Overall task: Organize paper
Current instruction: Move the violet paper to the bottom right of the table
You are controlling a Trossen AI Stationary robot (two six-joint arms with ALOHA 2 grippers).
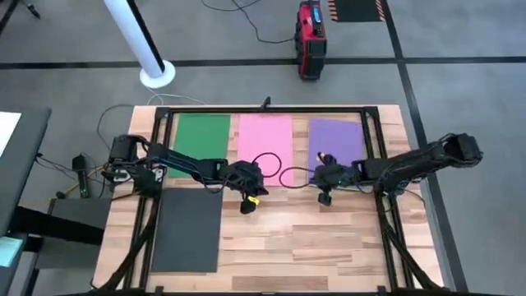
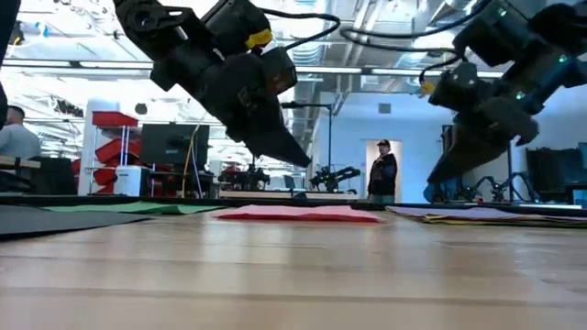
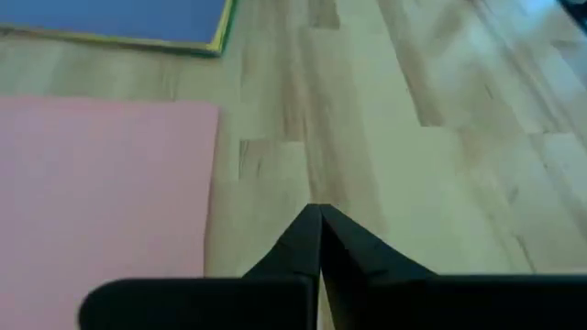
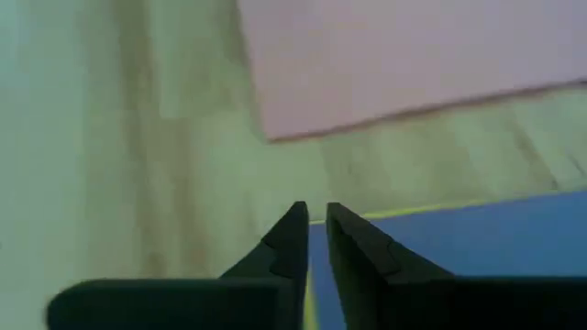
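Observation:
Four paper sheets lie flat on the wooden table: green, pink and purple in a row at the far side, and dark grey near the left front. A yellow edge shows under the purple sheet. My left gripper hovers shut just off the pink sheet's near edge, above bare wood. My right gripper hangs over the purple sheet's near left corner, its fingers a narrow gap apart. In the low view both fingertips stand clear above the table.
A black metal frame runs around the work area, and cables loop over the pink sheet. Bare wood lies at the near right of the table. A person stands far back in the room.

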